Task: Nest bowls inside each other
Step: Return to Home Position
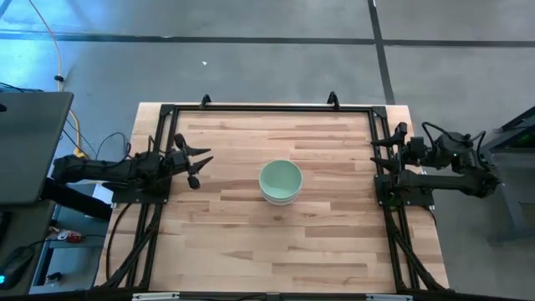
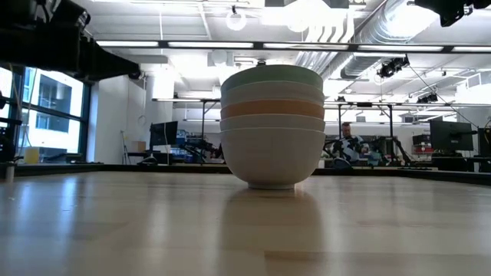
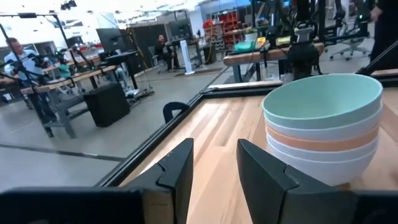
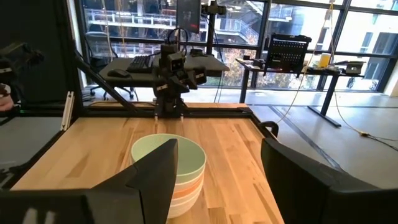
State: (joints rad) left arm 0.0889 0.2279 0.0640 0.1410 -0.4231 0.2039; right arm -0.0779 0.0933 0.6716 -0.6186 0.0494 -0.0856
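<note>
**At the centre of the table point(image 1: 242, 242): bowls point(image 1: 280, 181) nested in one stack**

High view: the left gripper point(image 1: 201, 169) is hovering left of the stack, and the right gripper point(image 1: 376, 152) is sitting at the right edge.
Low view: the green bowl point(image 2: 272, 77) is topping the stack.
Wrist views: both grippers are gaping, holding nothing.

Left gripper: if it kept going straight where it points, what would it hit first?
The left gripper, jaws open, aims just beside the stack of bowls. It would likely graze or narrowly miss that, then reach the table's dark rail; depth is unclear.
</note>
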